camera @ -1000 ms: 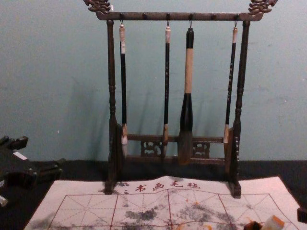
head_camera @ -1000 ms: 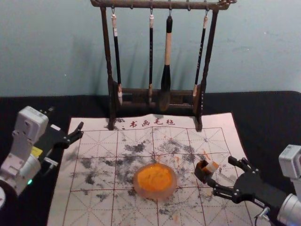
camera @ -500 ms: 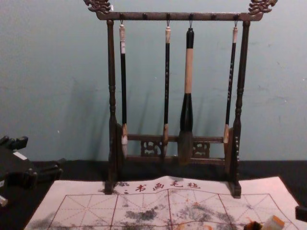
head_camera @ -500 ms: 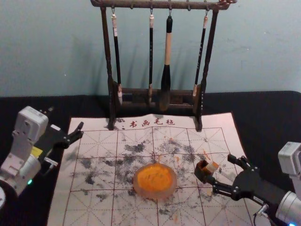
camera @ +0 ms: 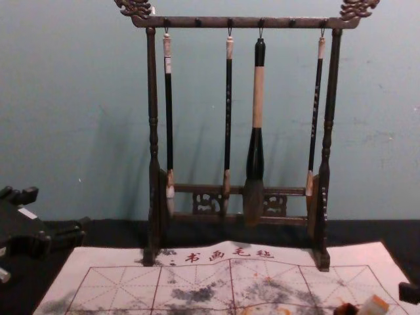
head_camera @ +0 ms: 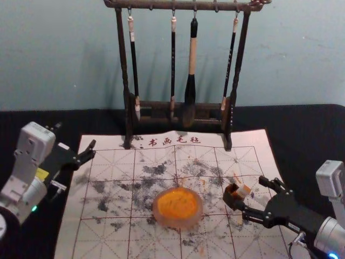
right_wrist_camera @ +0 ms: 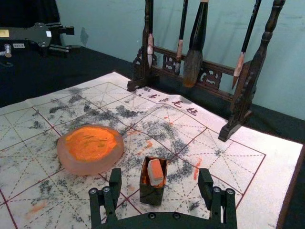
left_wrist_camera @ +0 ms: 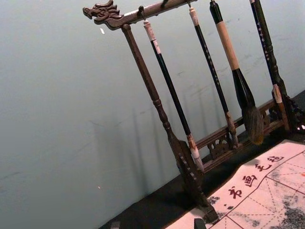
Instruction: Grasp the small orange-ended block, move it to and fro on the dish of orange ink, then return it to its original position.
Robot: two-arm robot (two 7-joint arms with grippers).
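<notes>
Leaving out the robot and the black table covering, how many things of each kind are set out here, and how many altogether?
Hanging brushes: 4
Brush rack: 1
Dish of orange ink: 1
Orange-ended block: 1
Small box holding the block: 1
Writing mat: 1
Total: 9

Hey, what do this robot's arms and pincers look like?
The left pincer and right pincer are black, each with two jointed fingers and visible screws. Both forearms are silvery grey, each topped by a boxy, rounded, pale grey housing on a bracket. The left arm has a yellow sticker and a green light; the right, a blue light and a dark looped cable.
</notes>
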